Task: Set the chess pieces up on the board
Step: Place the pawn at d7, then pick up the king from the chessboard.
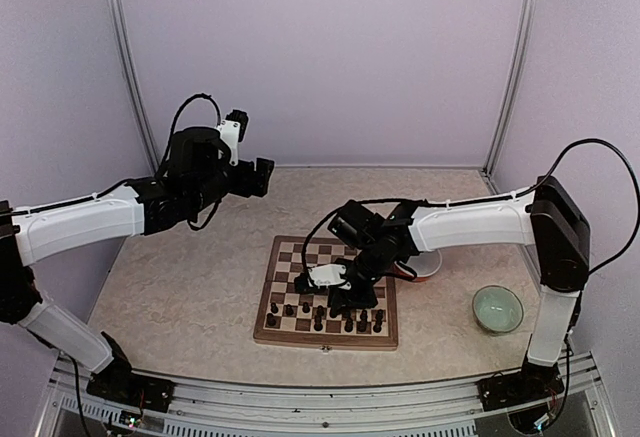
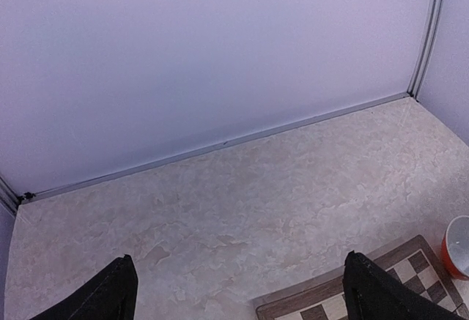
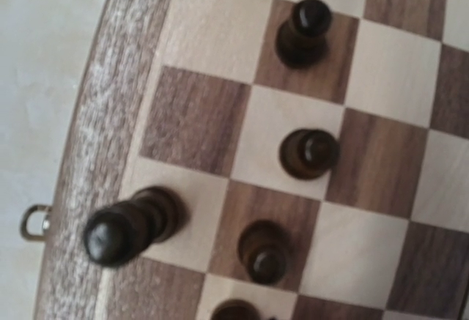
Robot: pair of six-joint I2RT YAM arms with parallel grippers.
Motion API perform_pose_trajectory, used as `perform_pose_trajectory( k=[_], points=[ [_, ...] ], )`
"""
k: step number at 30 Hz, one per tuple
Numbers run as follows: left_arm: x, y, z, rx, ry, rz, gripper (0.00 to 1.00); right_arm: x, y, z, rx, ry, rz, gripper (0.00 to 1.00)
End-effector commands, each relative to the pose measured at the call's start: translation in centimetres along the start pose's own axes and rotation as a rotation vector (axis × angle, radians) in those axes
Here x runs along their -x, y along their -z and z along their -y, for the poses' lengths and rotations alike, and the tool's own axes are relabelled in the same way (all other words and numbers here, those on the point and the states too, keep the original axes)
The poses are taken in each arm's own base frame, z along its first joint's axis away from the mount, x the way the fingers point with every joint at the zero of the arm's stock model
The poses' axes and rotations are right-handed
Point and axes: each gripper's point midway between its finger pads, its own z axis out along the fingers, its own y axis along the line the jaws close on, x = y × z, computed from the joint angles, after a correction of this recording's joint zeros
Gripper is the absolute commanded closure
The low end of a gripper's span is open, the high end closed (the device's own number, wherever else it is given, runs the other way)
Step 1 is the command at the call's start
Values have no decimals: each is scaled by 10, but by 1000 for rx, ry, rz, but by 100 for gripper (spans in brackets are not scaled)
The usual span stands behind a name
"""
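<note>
Marbled table (image 1: 190,297), lilac walls, the board (image 1: 290,253) mid-table.
Green bowl (image 1: 497,309) to its right; my left gripper (image 1: 262,176) hangs spread wide, well apart; my right gripper (image 1: 335,293) sits low over the chess pieces (image 1: 318,313) on the near rows, whether parted I cannot tell.

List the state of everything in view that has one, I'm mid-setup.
left arm, raised clear of the board, jaws wide open, empty.
right arm, low over the board's near rows, jaws hidden.
chess pieces, dark ones standing on the near rows.
board, flat on the table, partly set.
green bowl, upright, looks empty.
red bowl, upright, contents hidden.
</note>
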Motion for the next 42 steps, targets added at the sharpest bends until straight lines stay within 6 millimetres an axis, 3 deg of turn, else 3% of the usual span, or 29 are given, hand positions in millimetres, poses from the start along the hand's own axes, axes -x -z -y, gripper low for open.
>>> perform_pose_trajectory(
  k=[1,5,9,13,15,18,23,28,34,42],
  points=[
    [9,-1,3,3,-5,11,4,11,4,-3,16,9,13,78],
    [9,-1,-1,26,8,5,4,22,19,1,1,21,26,75],
    [12,1,-5,48,51,-5,6,38,47,13,-41,34,75,71],
    [8,6,20,-94,93,-94,8,33,64,41,-122,-7,87,67],
    [-3,3,33,-175,144,-161,14,25,68,60,-163,-53,87,67],
    [-34,0,45,-275,239,-243,24,14,72,85,-205,-112,93,66],
    [-79,15,58,-387,374,-303,29,8,64,110,-254,-117,94,62],
    [-98,33,64,-432,455,-325,31,12,43,123,-210,-137,95,61],
    [-115,48,67,-420,471,-347,30,9,17,131,-155,-171,69,62],
    [-121,55,71,-408,457,-358,31,-9,-7,121,-102,-184,0,64]
  ],
)
